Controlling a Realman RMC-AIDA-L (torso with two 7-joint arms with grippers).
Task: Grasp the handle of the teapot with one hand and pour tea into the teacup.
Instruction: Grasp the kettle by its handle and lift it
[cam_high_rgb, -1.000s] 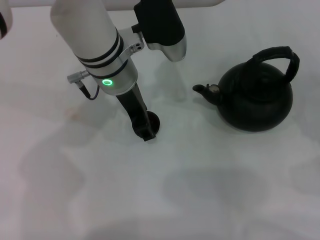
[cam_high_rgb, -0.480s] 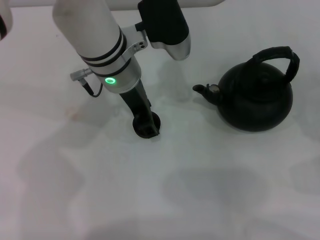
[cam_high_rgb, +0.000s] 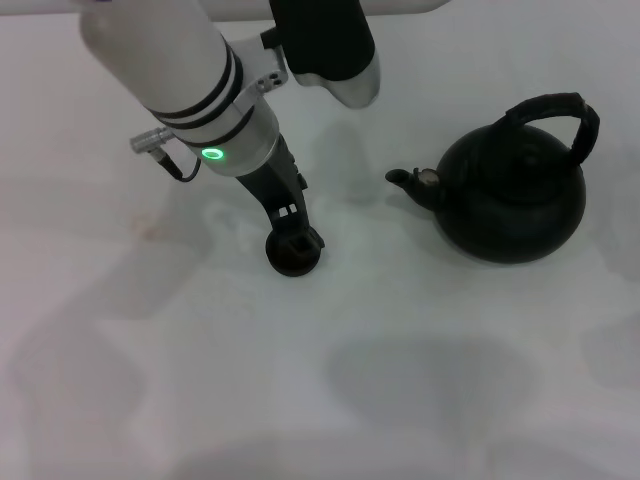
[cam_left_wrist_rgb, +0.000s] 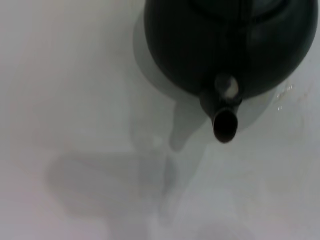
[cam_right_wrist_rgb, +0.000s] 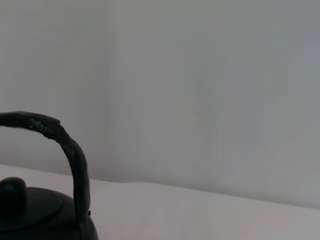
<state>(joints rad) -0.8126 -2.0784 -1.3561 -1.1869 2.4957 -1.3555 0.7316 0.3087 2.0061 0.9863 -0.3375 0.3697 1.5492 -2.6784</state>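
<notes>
The matte-black teapot (cam_high_rgb: 515, 200) stands on the white table at the right, its short spout (cam_high_rgb: 405, 180) pointing left toward the teacup. Its arched handle (cam_high_rgb: 565, 115) stands upright over the lid with nothing gripping it. The small dark teacup (cam_high_rgb: 293, 253) sits left of centre. My left gripper (cam_high_rgb: 290, 225) reaches down to the cup's far rim, touching or just above it. The left wrist view looks at the teapot (cam_left_wrist_rgb: 230, 45) and its spout (cam_left_wrist_rgb: 225, 125). The right wrist view shows the handle (cam_right_wrist_rgb: 75, 165) and lid knob (cam_right_wrist_rgb: 12, 192). My right gripper is out of view.
The white table (cam_high_rgb: 430, 380) carries only the teapot and the cup. My left arm's thick white forearm (cam_high_rgb: 170, 70) and a black and silver housing (cam_high_rgb: 330, 50) hang over the table's back left. A pale wall (cam_right_wrist_rgb: 210, 90) rises behind the teapot.
My left arm has swung back and to the left, so more of the teacup shows in front of the gripper. The cup has not shifted. The teapot has not moved.
</notes>
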